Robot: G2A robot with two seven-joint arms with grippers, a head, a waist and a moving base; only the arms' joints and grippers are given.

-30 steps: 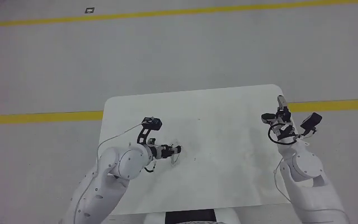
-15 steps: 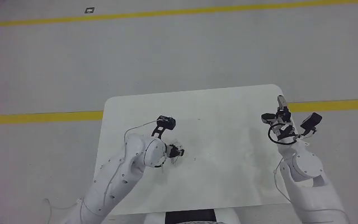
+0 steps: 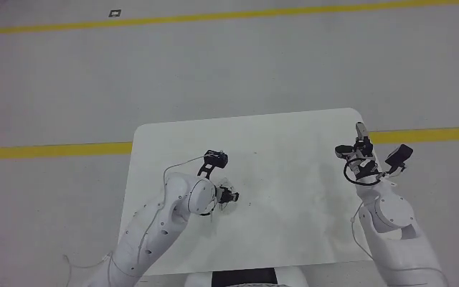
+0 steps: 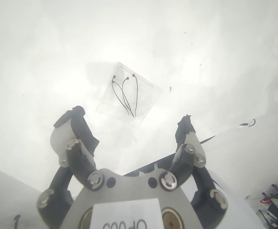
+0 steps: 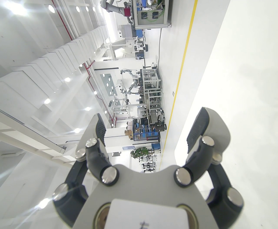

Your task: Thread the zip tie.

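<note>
Four thin black zip ties (image 4: 125, 96) lie in a clear plastic tray (image 4: 149, 89) under the left gripper (image 4: 130, 116), its fingers spread; the right gripper (image 5: 150, 114) is likewise spread.

A large robotics workshop hall, bright and industrial.

The grey floor carries a painted yellow line (image 3: 215, 16) behind the white work table (image 3: 301, 143). In the right wrist view, the same kind of yellow line (image 5: 182, 65) runs along a long hall with rows of round ceiling lamps (image 5: 47, 100) and red pipes (image 5: 65, 23). Metal-framed machine cells (image 5: 152, 13) stand beside it, with other robot arms (image 5: 130, 83), blue bins (image 5: 147, 132) and a potted plant (image 5: 141, 151).
</note>
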